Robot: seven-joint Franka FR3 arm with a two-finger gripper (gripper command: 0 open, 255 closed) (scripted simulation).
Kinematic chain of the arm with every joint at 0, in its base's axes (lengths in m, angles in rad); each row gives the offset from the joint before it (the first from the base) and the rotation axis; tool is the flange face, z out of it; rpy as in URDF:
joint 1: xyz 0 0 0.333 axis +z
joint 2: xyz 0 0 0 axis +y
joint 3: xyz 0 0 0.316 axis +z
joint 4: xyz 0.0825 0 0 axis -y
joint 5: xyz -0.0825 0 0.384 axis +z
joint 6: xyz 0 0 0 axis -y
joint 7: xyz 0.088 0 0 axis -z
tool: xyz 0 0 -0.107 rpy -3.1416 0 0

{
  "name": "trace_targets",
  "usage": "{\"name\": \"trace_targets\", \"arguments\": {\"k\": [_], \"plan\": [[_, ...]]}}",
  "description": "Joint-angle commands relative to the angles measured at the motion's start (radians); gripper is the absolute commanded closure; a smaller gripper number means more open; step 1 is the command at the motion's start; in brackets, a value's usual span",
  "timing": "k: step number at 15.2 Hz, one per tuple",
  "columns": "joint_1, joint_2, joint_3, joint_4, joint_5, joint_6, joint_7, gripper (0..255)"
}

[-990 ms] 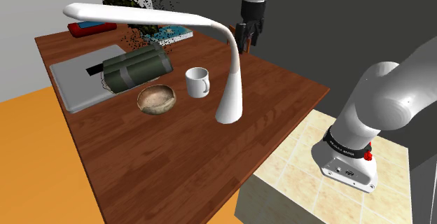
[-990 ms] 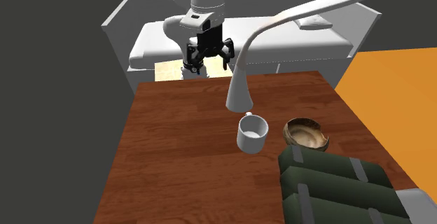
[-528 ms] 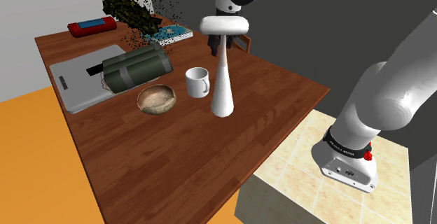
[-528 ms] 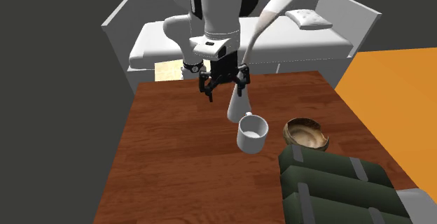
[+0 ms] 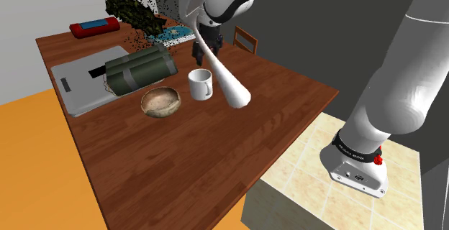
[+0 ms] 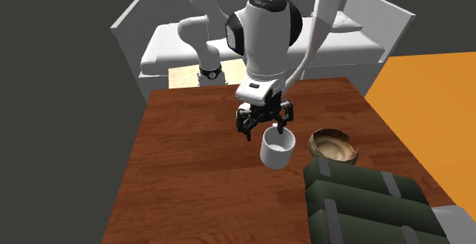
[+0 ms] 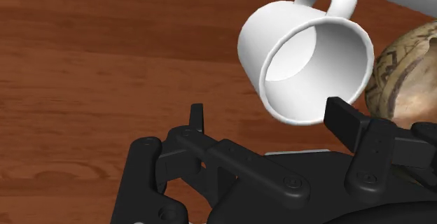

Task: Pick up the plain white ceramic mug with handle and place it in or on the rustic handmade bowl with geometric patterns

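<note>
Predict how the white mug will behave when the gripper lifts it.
The mug looks rigid, so it probably won't deform. Its smooth wall may slip in the open gripper. Upright on the table, it seems unlikely to roll.

shoulder view overlooks the table [image 5: 180, 164] from beside the stand [image 5: 291, 192]; second exterior view faces opposite.
</note>
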Motion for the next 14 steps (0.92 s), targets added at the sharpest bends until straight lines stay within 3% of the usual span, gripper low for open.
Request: {"name": "trace_targets", "arguments": {"k": [1,8,14], "plan": [[0.004,0.06,0.002,0.024,-0.007,-0.05,0.007,0],[0.006,0.115,0.001,-0.011,-0.012,0.04,0.011,0],[0.006,0.115,0.001,-0.011,-0.012,0.04,0.011,0]]}}
